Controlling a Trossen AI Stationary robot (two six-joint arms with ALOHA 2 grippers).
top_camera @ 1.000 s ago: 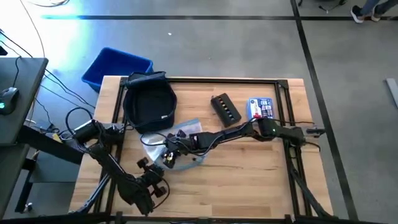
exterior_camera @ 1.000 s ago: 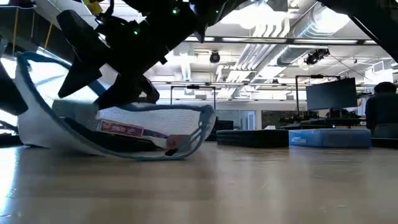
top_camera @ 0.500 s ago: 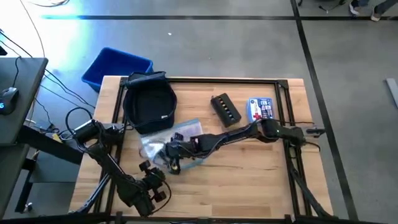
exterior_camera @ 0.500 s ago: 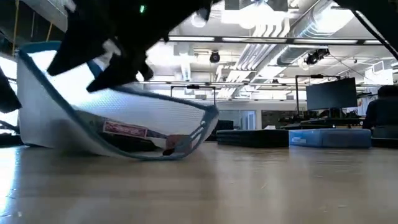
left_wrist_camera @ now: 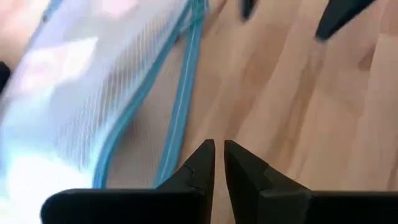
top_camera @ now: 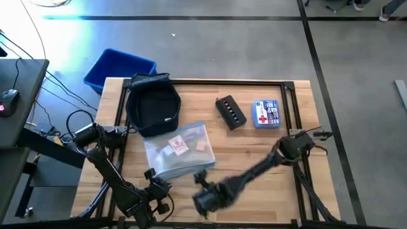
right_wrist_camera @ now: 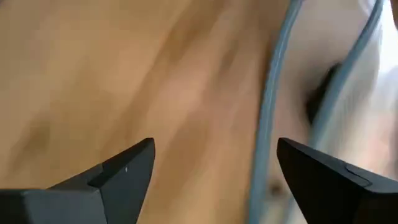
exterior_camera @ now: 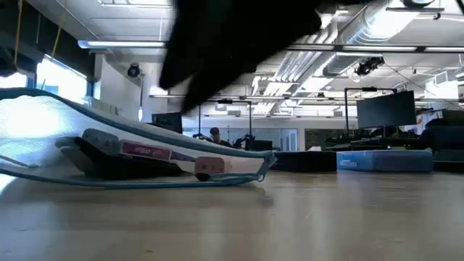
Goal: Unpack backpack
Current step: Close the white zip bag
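The right claw (top_camera: 205, 198) has let go of the pouch (top_camera: 177, 151) and pulled back toward 6 o'clock; its jaws stand wide and empty over bare desk (top_camera: 267, 184). The pouch now lies flat at the centre, just below the backpack (top_camera: 152, 105), which sits at 11 o'clock with its mouth open. The left claw (top_camera: 154, 189) waits at 7 o'clock beside the pouch's edge, jaws narrow, holding nothing. With 3 items out, the pouch looks delivered; whether the backpack holds more cannot be told.

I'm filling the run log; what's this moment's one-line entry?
pouch: flat on table, free | backpack: behind pouch | left gripper: shut, beside pouch | right gripper: open, empty
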